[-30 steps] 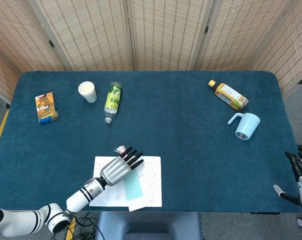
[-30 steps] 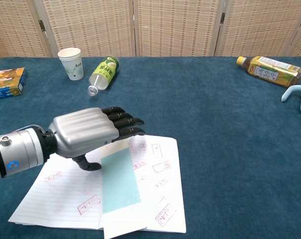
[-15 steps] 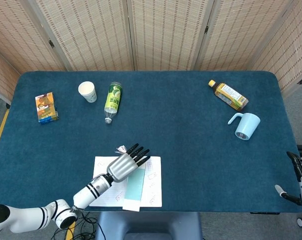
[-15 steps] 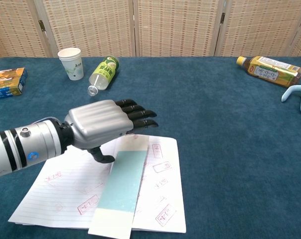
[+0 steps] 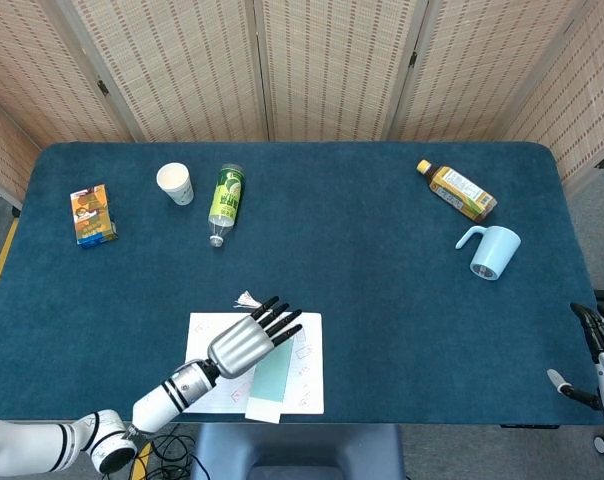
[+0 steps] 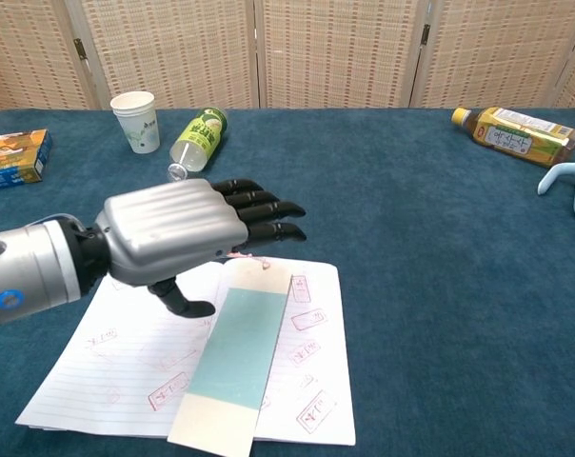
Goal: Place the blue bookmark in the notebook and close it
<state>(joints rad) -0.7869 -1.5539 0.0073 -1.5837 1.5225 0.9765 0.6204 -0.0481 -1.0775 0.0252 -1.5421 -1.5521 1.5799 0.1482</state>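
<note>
Chest view showed the left robot hand hovering open, fingers spread and holding nothing, just above the far edge of the open notebook. The blue bookmark lay loose on the right-hand page, tilted, with its near end sticking out past the notebook's near edge.

Judging from that, the main risk was the overhang: closing the notebook could pinch the bookmark crooked, or the turning page could sweep it off the near edge of the desk, which lay close by. A brush from the fingers on the way to the page might also push the loose strip further out. The pages looked thin and flat, so catching 1 to lift it seemed difficult for such broad fingers, and a slip could drag the whole notebook.

The right robot hand rested beyond the right edge of the desk, well apart from the work; I could not tell how its fingers stood.

A paper cup, a green bottle lying on its side and a small box sat far left; a brown bottle and a pale blue mug sat far right. None stood between the left robot hand and the notebook.
</note>
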